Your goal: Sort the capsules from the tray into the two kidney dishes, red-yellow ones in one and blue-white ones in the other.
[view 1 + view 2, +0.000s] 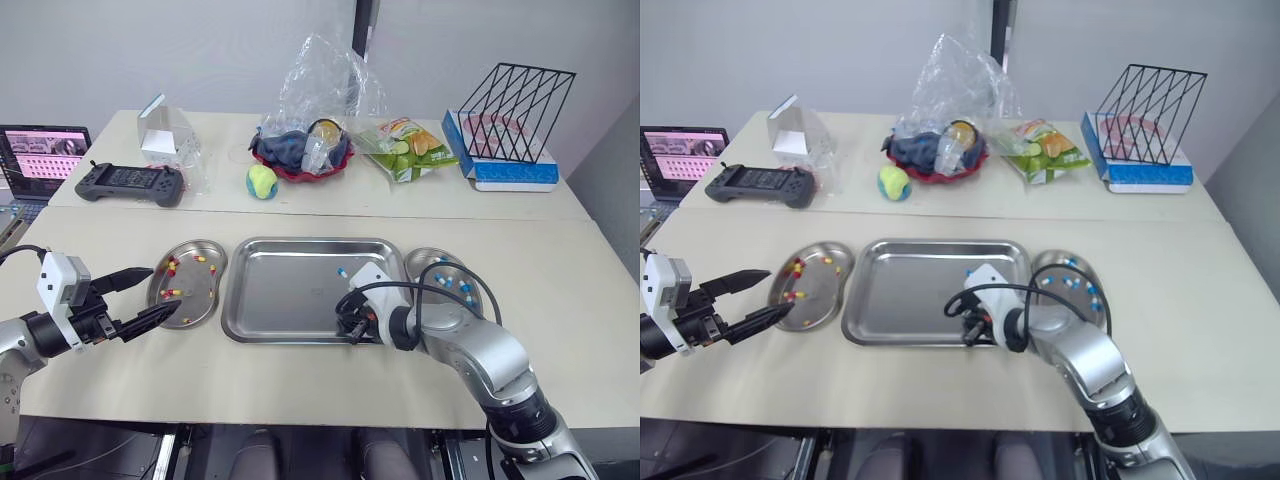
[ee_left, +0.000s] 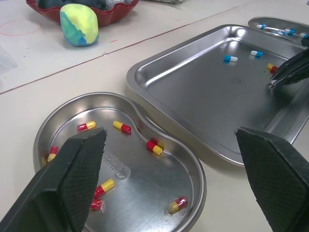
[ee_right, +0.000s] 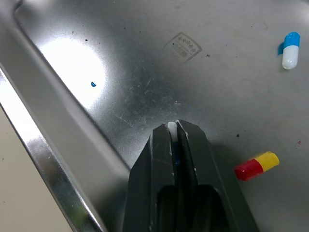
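The steel tray lies between two kidney dishes. The left dish holds several red-yellow capsules; the right dish holds several blue-white ones. My right gripper is low over the tray's near right part, shut on a blue-white capsule whose white tip shows between the fingers. Loose on the tray floor beside it are a red-yellow capsule and two blue-white capsules. My left gripper hangs open at the left edge of the left dish, holding nothing.
Across the back of the table are a game controller, a clear carton, a yellow-green ball, a red bowl under a plastic bag, a snack bag and a wire rack on a blue box. A laptop sits at far left.
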Available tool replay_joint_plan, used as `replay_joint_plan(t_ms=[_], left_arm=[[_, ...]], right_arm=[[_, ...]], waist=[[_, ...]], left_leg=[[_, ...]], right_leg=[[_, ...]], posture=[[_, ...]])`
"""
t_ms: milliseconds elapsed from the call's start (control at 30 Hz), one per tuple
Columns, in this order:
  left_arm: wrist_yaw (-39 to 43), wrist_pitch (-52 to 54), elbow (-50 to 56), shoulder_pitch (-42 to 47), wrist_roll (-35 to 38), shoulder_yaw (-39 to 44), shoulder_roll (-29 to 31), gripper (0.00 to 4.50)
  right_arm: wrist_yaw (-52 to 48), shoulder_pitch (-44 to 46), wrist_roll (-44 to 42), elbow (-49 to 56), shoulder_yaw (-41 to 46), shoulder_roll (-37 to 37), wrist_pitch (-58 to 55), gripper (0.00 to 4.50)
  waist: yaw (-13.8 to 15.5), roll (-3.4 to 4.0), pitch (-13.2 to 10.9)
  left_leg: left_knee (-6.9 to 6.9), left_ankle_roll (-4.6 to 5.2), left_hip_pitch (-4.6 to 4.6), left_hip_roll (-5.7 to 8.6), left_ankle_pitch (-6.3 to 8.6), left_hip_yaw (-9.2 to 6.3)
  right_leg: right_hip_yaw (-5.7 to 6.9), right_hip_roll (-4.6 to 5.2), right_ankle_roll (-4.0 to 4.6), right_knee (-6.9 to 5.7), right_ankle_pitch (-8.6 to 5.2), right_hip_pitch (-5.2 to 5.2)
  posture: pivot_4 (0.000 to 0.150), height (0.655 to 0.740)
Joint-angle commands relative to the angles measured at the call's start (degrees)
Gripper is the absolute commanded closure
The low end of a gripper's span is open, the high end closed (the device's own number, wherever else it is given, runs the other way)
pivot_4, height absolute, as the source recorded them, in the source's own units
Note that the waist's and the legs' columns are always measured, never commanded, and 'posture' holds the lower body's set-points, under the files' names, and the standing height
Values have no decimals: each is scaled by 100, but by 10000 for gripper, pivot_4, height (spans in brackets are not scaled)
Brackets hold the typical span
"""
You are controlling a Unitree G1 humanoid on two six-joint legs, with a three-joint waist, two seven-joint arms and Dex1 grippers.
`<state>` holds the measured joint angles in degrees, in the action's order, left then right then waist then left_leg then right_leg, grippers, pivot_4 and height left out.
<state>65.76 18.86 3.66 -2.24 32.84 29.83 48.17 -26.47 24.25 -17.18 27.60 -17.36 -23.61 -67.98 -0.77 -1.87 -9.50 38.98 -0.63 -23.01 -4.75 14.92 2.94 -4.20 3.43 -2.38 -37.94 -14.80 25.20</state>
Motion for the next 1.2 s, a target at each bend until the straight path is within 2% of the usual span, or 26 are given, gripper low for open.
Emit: replay_joint_plan(t_ms=[33, 267, 433, 600, 833, 1033, 1200], left_arm=[[-4, -72, 134, 92, 27, 64, 161, 0], [42, -46, 123, 112, 66, 98, 192, 0], [85, -67, 52, 156, 85, 79, 223, 0], [149, -23, 23, 239, 135, 39, 222, 0], [231, -26, -79, 347, 129, -17, 242, 0], [299, -75, -253, 492, 74, -133, 256, 0], [309, -72, -281, 549, 74, -163, 270, 0]], right_arm=[[-61, 87, -61, 79, 0, -53, 50, 44769], [-466, 360, -411, 153, 398, -71, 114, 44769], [-894, 869, -527, -316, 839, -632, 395, 44769], [-1373, 1077, -492, -1136, 1462, -1548, 887, 44769], [-1653, 729, -484, -1622, 1878, -2119, 1248, 44769], [-1996, -113, -421, -1722, 1846, -2555, 1533, 44769], [-2025, -199, -444, -1769, 1931, -2562, 1625, 27911]], waist=[[0, 0, 0], [-5, 0, 0], [10, 0, 0], [33, -1, -1], [-17, -1, -1], [18, -1, -1], [-24, 0, -1]], left_leg=[[0, 0, 0, 0, 0, 0], [0, 0, -2, 0, 0, -2], [0, 0, -3, -1, 0, -4], [0, 0, -11, 1, 0, -5], [-8, 1, -12, -1, 0, -9], [-4, 1, -16, 0, 0, -9], [-4, 1, -9, -1, 0, -10]], right_leg=[[0, 0, 0, 0, 0, 0], [2, 0, 0, 1, 0, 1], [6, 0, 0, 4, 0, -1], [11, 3, 0, 12, 0, 0], [10, -1, 1, 21, 0, 2], [12, 2, 0, 26, 0, -1], [11, -1, 0, 18, 0, -1]], posture=[[1500, 7160], [1500, 7160], [1500, 7160], [1500, 7160], [1500, 7160], [1500, 7160], [1500, 7160]])
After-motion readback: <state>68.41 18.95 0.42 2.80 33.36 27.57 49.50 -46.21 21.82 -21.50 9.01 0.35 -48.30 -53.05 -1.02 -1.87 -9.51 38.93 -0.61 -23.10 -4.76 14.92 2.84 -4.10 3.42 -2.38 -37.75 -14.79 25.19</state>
